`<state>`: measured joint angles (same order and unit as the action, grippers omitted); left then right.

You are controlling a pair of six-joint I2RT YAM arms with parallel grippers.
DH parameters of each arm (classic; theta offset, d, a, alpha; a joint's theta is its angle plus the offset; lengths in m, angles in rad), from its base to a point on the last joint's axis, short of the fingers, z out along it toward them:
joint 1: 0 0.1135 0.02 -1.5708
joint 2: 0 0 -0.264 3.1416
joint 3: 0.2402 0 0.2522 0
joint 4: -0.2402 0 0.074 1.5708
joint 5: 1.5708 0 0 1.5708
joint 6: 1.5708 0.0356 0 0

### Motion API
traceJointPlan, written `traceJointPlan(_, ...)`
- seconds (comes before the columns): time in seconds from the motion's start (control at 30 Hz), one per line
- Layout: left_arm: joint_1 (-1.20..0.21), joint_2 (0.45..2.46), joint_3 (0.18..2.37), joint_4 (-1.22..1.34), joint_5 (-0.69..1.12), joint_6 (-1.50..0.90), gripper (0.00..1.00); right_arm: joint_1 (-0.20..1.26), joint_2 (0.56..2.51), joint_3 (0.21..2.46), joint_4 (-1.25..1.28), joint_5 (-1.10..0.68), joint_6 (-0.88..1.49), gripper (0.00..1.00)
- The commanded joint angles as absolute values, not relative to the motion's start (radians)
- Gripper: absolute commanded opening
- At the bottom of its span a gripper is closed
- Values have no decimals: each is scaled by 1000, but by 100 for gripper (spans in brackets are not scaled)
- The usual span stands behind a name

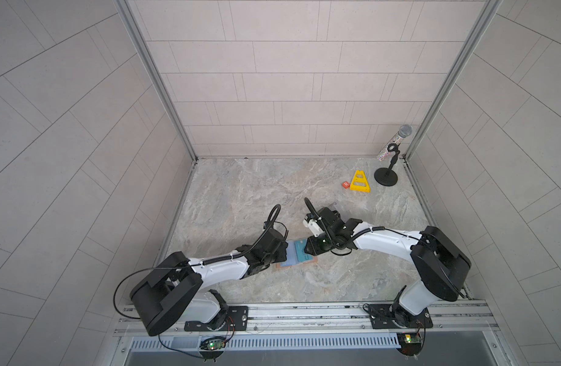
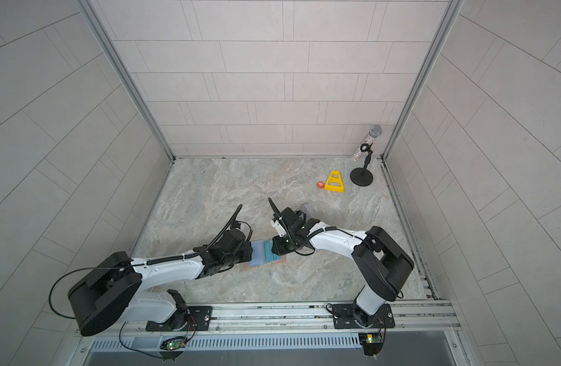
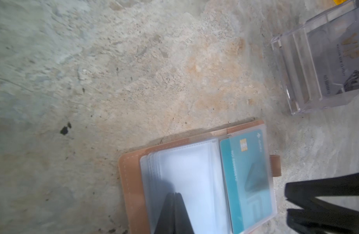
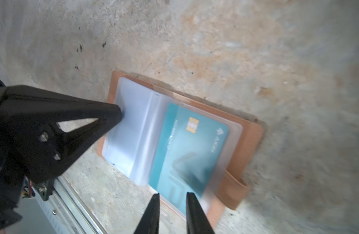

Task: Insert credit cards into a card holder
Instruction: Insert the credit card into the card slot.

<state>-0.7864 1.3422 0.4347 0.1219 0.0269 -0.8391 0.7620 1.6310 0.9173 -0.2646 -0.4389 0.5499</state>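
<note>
The card holder (image 4: 251,137) lies open on the marble table, tan leather with clear sleeves; it shows in both top views (image 1: 280,266) (image 2: 250,265) and in the left wrist view (image 3: 132,182). A teal credit card (image 4: 186,147) (image 3: 245,172) (image 1: 301,252) sits in the right-hand sleeve. My left gripper (image 3: 175,193) (image 4: 119,113) is shut, its tips pressing on the empty left-hand sleeves. Over the teal card's near edge my right gripper (image 4: 172,194) (image 3: 287,199) stands slightly open, nothing between its fingers. A grey credit card (image 3: 340,60) stands in a clear plastic box (image 3: 296,71).
The clear box (image 1: 336,207) stands just behind my right wrist. At the back right are a microphone on a black stand (image 1: 388,158), a yellow triangle (image 1: 360,182) and a small orange block (image 1: 345,184). A metal rail (image 1: 304,312) runs along the table's front edge.
</note>
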Motion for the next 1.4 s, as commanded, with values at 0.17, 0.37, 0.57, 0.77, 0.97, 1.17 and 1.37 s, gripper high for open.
traceJointPlan(0.17,-783,1327,434,83,32,-838,5,807,1760,985,-179,-448,640,14)
traceJointPlan(0.37,-783,1319,437,39,13,-831,5,810,1792,1002,-177,-421,650,13)
traceJointPlan(0.57,-782,1331,440,27,6,-821,4,811,1810,1003,-205,-379,652,13)
traceJointPlan(0.77,-785,1344,445,7,-1,-816,4,817,1817,1017,-283,-299,629,13)
traceJointPlan(0.97,-785,1346,446,-2,-3,-813,4,834,1791,1049,-337,-261,609,13)
traceJointPlan(1.17,-784,1321,484,-18,42,-780,5,839,1729,1042,-277,-362,609,14)
traceJointPlan(1.37,-785,1235,577,-100,78,-729,11,836,1616,1022,-259,-385,592,18)
